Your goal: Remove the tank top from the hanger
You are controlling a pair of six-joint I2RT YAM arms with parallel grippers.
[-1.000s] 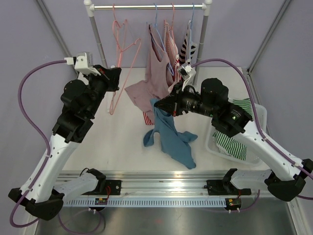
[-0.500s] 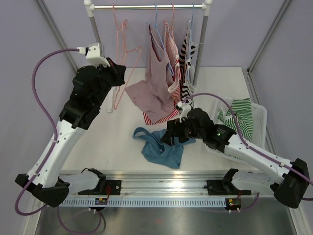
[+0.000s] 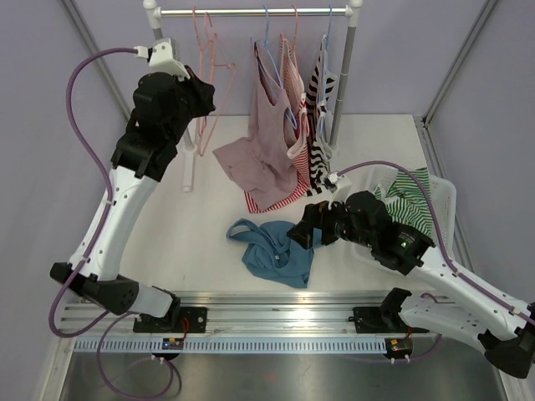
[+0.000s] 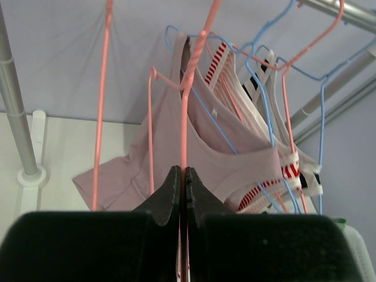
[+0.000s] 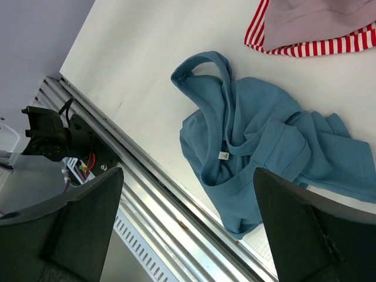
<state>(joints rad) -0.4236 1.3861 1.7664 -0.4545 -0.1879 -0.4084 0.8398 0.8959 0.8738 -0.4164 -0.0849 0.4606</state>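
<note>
While my left gripper (image 3: pixel 203 98) is up by the clothes rack (image 3: pixel 251 12) at the far edge of the worktop (image 3: pixel 196 230), its fingers (image 4: pixel 170 194) are pressed together on the wire of a bare pink hanger (image 4: pixel 184 126). From the left wrist view I cannot tell whether that hanger's hook sits on the rail. The blue tank top (image 3: pixel 276 255) is off it, lying crumpled flat near the front edge of the worktop, a little right of the middle, one strap loop stretched toward the left.

My right gripper (image 3: pixel 303 235) hangs well above the top's right side. In the right wrist view its fingers (image 5: pixel 88 202) are spread wide with nothing between them, and the tank top (image 5: pixel 252 135) lies below, its neck label showing.

On the rack hang a dusty pink top (image 3: pixel 259 154), a red-striped garment (image 3: pixel 280 196) under it, and a black-and-white striped one (image 3: pixel 320 83). A white basket (image 3: pixel 449 198) at the right edge holds a green-striped garment (image 3: pixel 411 185).
</note>
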